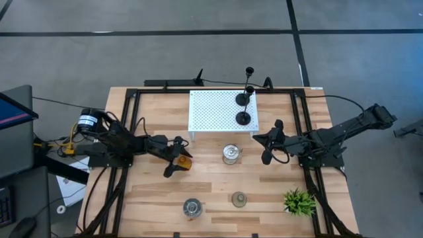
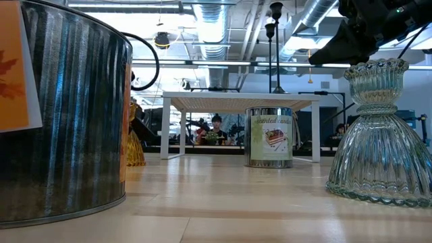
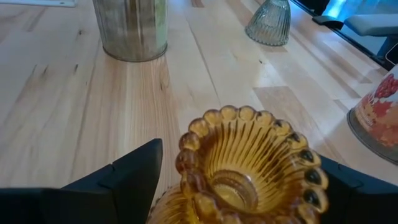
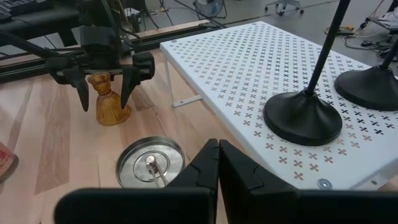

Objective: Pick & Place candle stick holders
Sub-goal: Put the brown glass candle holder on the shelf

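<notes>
the wooden table (image 1: 211,198) spreads under me, and at its far middle stands the white perforated stand (image 1: 215,109) with the two black thin-stemmed holders (image 1: 244,99) already set on its right part, their round bases side by side. just in front of the stand sits one silvery jar-like holder (image 1: 230,154), and a second silvery one (image 1: 192,208) rests near the front edge, left of the grey-green glass holder (image 1: 238,199). the spiky green plant (image 1: 299,201) is at the front right. my left gripper (image 1: 177,157) reaches in from the left with its fingers (image 4: 81,93) spread wide, one on each side of the amber glass holder (image 3: 245,168), which stands upright on the wood; i can't tell whether the fingers touch it. my right gripper (image 1: 269,147) hovers right of the middle jar, near the stand's front right corner, fingers pressed together and holding nothing.
</notes>
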Controlling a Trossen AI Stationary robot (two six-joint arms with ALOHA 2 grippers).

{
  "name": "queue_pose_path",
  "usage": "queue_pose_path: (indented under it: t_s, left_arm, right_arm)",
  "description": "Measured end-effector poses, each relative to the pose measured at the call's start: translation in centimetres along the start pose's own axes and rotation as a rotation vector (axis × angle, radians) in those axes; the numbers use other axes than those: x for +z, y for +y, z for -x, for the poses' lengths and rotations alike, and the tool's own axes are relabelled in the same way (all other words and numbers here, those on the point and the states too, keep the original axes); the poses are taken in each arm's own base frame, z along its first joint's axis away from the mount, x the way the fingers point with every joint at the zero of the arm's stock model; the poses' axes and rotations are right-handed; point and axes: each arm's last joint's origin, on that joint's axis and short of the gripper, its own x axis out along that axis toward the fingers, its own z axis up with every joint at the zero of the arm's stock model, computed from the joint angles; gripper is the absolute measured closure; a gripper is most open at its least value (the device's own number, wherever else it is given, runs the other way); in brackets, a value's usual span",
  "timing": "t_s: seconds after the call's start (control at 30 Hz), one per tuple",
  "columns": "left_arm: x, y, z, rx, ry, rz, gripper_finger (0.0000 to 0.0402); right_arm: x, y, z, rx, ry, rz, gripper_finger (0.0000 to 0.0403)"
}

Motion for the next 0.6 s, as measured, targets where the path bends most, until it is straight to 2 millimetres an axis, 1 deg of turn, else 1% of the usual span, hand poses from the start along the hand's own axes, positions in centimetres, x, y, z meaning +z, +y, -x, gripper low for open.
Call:
queue_pose_path:
  t_s: [0.2,0.6]
  left_arm:
    - [0.04,0.00,0.00,0.000,-0.004,-0.003,0.0117]
    - [0.08,0.12,0.03,0.006,-0.008,-0.001,0.0192]
  right_arm:
    - [0.00,0.00,0.00,0.000,0.000,0.000,0.0402]
    - [-0.09,-0.03,0.00,-0.003,0.007,0.007,0.0402]
